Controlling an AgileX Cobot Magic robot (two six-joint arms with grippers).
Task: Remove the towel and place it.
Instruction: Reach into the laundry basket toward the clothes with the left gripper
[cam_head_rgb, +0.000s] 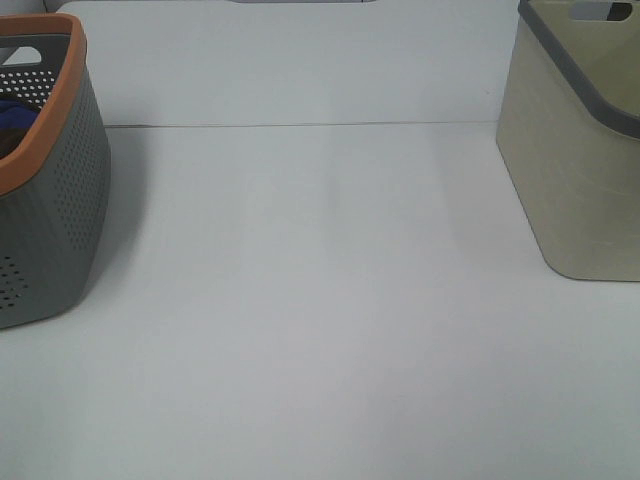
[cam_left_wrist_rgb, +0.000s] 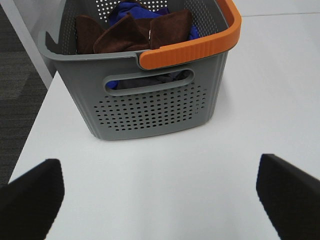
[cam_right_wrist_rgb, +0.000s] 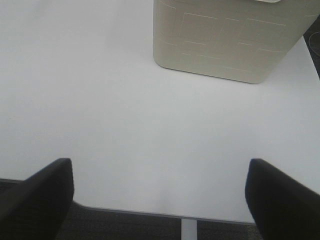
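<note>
The dark chocolate-brown plush towel (cam_left_wrist_rgb: 132, 32) lies crumpled in the grey perforated plastic basket with an orange rim (cam_left_wrist_rgb: 150, 107), bunched against a blue cloth (cam_left_wrist_rgb: 127, 7). Soft, light and limp, it should lift by a raised fold. The left gripper (cam_left_wrist_rgb: 160, 197) and right gripper (cam_right_wrist_rgb: 160, 195) both gape empty, and the towel's lower part is hidden.

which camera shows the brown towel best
The left wrist view: the towel lies bunched with a blue cloth inside the grey basket. The exterior high view catches only that basket's edge and some blue, no clear brown. The right wrist view shows only the beige basket.
</note>
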